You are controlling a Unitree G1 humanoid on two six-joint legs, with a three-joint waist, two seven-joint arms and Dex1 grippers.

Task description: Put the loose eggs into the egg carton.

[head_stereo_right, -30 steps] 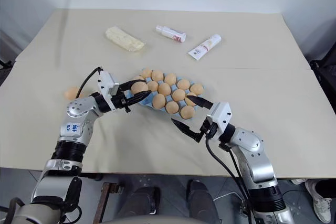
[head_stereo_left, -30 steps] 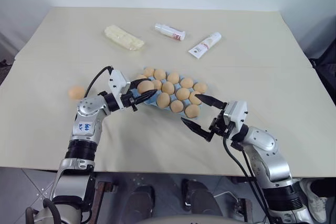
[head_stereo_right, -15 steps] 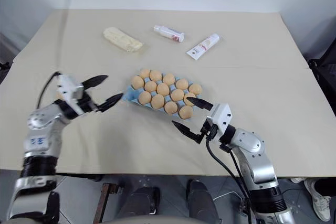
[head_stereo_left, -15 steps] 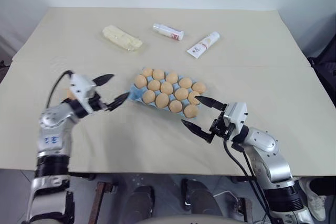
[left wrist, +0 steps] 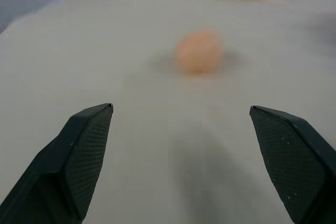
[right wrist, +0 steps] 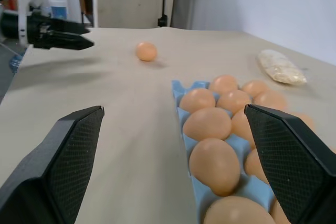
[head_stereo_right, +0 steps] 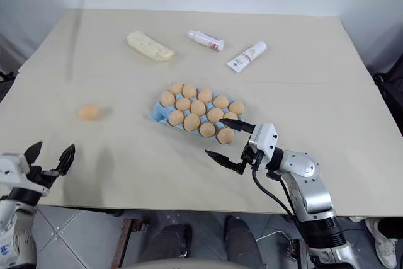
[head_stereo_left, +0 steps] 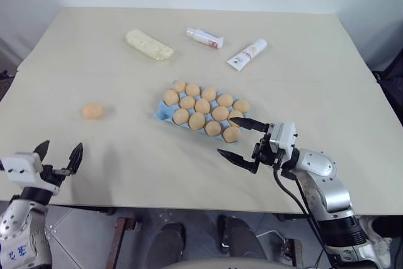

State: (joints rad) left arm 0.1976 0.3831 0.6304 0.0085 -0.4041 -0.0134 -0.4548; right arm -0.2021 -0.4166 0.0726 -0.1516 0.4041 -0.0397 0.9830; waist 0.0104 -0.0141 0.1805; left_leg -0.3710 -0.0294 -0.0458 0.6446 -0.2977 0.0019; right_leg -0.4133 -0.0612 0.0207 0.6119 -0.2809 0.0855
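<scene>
One loose egg lies on the table left of the egg carton. The carton is light blue and holds several eggs, and its near-left corner cup shows bare blue. My left gripper hangs open and empty at the table's front-left edge, pointing toward that egg, well short of it. My right gripper stands open at the carton's near-right corner, pointing left along the carton, with nothing between its fingers.
At the back of the table lie a pale yellow wrapped block, a small white bottle and a white tube. The table's front edge runs just under my left gripper.
My left gripper let an egg go into the carton, opened, and drew back left to the table's front edge. The right gripper has stayed in place.
</scene>
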